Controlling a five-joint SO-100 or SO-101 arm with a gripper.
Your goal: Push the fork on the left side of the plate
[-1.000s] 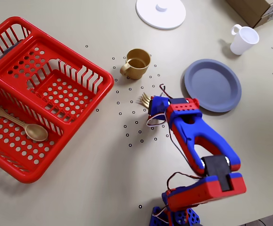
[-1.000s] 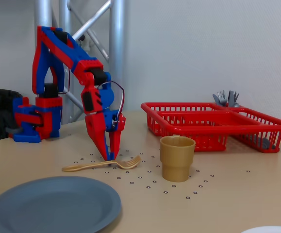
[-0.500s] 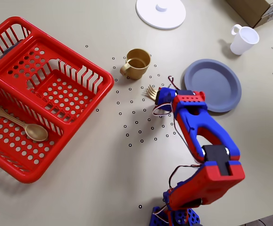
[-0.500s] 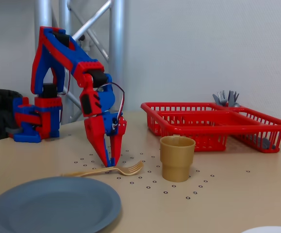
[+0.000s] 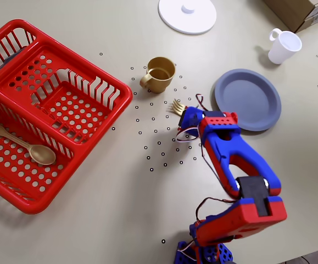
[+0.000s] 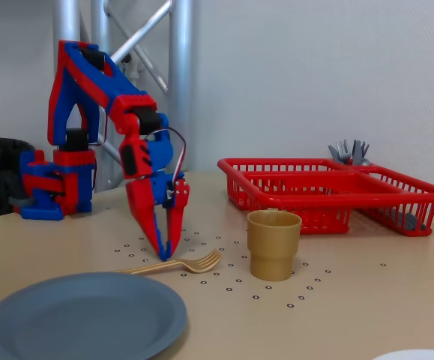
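Fork [image 6: 178, 264] lies flat on the desk [image 5: 93, 220], tines toward the tan cup [image 6: 273, 244], its handle running toward the grey-blue plate [image 6: 78, 316]; in the overhead view only the tines [image 5: 176, 106] show past the arm, just left of the plate [image 5: 247, 99]. The red-and-blue arm [image 5: 230, 159] reaches out from its base, elbow raised high, forearm dropping steeply so the hand [image 6: 163, 255] points straight down at the fork's handle. Its two fingers sit close together, tips at or just above the handle; whether they touch it I cannot tell. A red basket [image 5: 43, 110] stands well apart.
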